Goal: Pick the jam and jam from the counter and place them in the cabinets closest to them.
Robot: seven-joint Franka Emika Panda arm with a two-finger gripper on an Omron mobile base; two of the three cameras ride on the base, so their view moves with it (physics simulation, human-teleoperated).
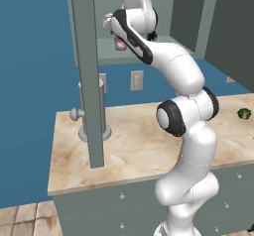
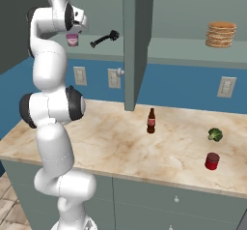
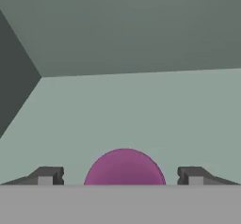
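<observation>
Placing step for the purple jam jar [image 2: 72, 39]: sits at upper left of the right base view, low over the open cabinet's pale shelf [image 2: 183, 48]. Gripper [image 3: 121, 176] spread, fingertips apart from the jar on both sides. Next: probably back straight out, then fetch the dark red jam jar [image 2: 212, 161], lower right on the counter [image 2: 111, 142]. Also on that shelf: a black, knobbed stick-like thing.

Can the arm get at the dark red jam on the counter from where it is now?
Probably, but not straight away. The dark red jam stands uncovered on the counter, beside the broccoli, while the gripper is up in the cabinet around the purple jam.
</observation>
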